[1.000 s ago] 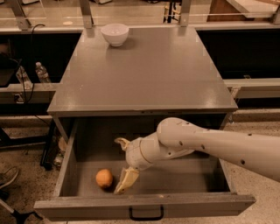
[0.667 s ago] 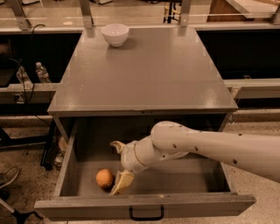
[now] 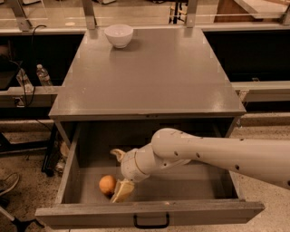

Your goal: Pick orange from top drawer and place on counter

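The orange [image 3: 107,184] lies on the floor of the open top drawer [image 3: 149,212], near its front left. My gripper [image 3: 115,176] is down inside the drawer, just right of the orange, and it is open. One finger [image 3: 118,154] points up and back, the other finger [image 3: 123,190] rests close beside the orange's right side. The orange lies just outside the spread fingers and is not gripped. The counter [image 3: 149,68] is the grey cabinet top above the drawer.
A white bowl [image 3: 118,35] stands at the counter's back left. Metal posts [image 3: 89,13] rise behind the counter. A water bottle [image 3: 43,75] stands on a shelf to the left. My white arm [image 3: 217,152] reaches in over the drawer's right side.
My gripper has moved left and slightly forward inside the drawer, closing in on the orange. The orange has not moved.
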You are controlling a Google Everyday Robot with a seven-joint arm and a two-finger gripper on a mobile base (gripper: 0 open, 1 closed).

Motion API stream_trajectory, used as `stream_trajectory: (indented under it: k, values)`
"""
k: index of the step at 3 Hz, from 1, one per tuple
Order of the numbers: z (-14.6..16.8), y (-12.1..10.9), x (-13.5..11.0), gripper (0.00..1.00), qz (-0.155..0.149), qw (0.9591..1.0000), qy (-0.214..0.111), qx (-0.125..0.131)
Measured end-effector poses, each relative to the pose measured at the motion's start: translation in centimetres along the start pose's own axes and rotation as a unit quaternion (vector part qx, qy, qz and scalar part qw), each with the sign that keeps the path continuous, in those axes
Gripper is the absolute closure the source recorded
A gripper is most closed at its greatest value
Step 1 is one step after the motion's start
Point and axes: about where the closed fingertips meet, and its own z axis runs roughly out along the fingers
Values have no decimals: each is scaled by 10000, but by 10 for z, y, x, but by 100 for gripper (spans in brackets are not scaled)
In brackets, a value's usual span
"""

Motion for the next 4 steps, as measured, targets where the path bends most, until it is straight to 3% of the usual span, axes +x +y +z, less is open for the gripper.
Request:
stream_trajectory:
  k: [2,3,4]
  values:
    - [8,9,-8,0,-27,9998,-82,-156]
    - [12,14,-15,14,-70,9994,-184,-270]
    - [14,16,-20,38,-96,9990,-249,-356]
